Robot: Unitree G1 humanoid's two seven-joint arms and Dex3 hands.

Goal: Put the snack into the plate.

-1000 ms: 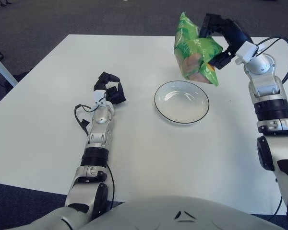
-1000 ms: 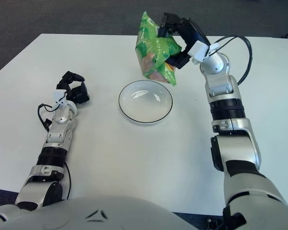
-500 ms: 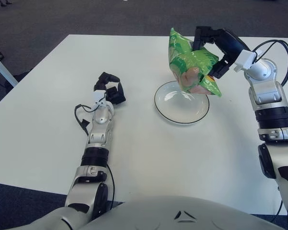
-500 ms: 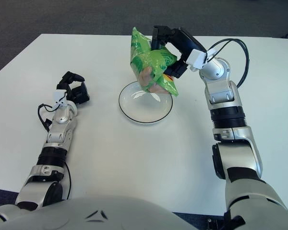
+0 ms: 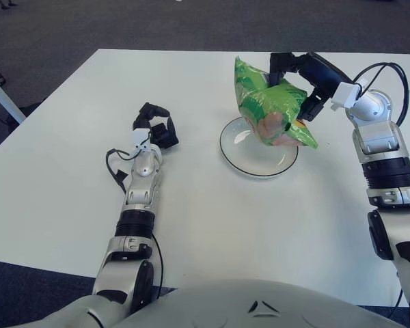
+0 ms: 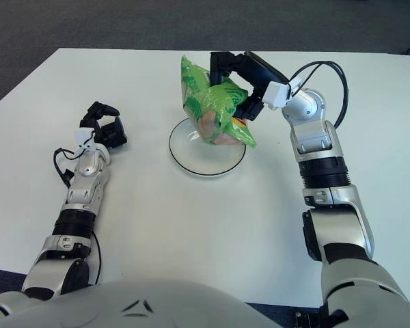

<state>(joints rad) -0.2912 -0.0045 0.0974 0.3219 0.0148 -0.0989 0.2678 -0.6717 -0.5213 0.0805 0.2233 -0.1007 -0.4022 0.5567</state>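
Right hand [image 5: 302, 76]: I see it grasping a green snack bag [image 5: 270, 102] over the white plate [image 5: 258, 160].
Writing: none readable.
Left hand [image 5: 157, 128]: fingers curled, holding nothing, left of the plate.

White table [image 5: 68, 171] — dark carpet floor [image 5: 123, 24] beyond.

Snack [image 6: 215, 113] over plate [image 6: 191, 160]

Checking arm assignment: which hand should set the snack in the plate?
Right. The right hand already grips the green snack bag directly above the plate, so it likely only needs to lower and release. The left hand, fingers curled and holding nothing, shows well to the plate's left.
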